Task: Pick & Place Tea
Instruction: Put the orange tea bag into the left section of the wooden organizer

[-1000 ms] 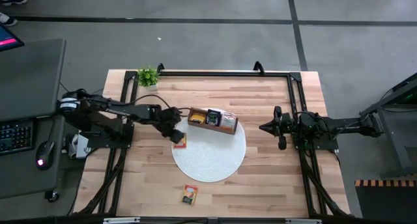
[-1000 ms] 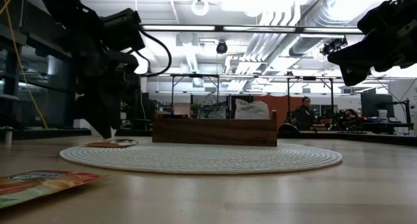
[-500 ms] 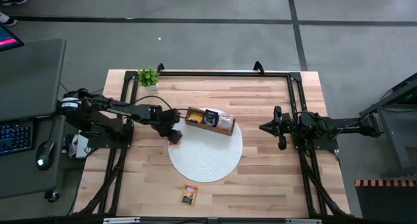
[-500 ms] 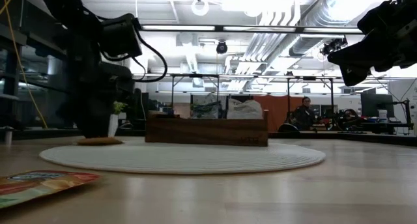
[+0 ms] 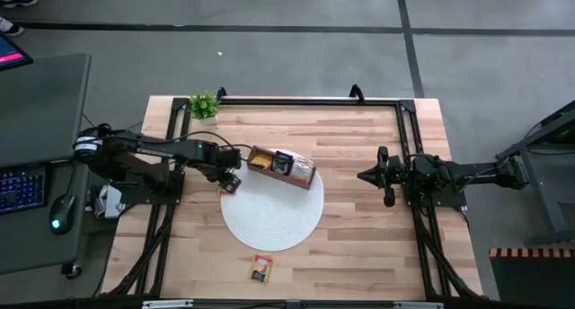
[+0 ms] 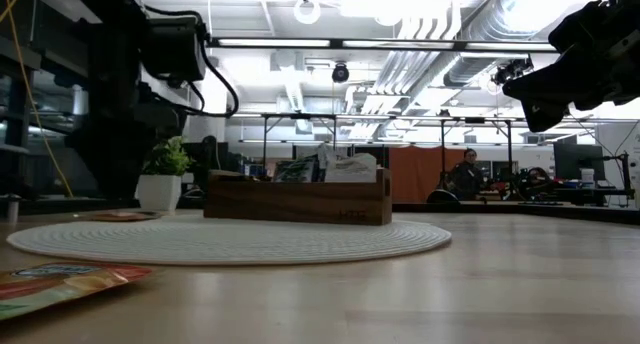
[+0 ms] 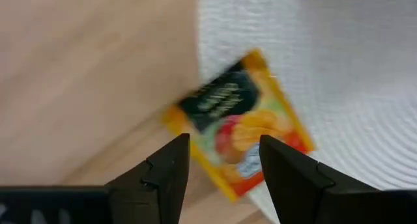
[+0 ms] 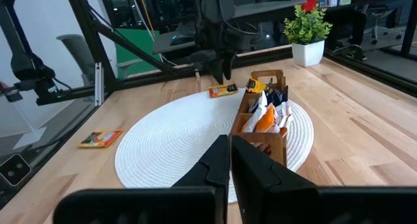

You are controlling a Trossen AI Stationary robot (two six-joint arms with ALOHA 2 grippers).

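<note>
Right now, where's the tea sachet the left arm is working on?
High view: the orange sachet lies at the white mat's left edge, under the open left gripper, beside the wooden box.

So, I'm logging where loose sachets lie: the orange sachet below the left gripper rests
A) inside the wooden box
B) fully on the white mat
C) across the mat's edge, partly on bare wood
C: in the left wrist view the orange sachet overlaps the white mat and the table wood.
</note>
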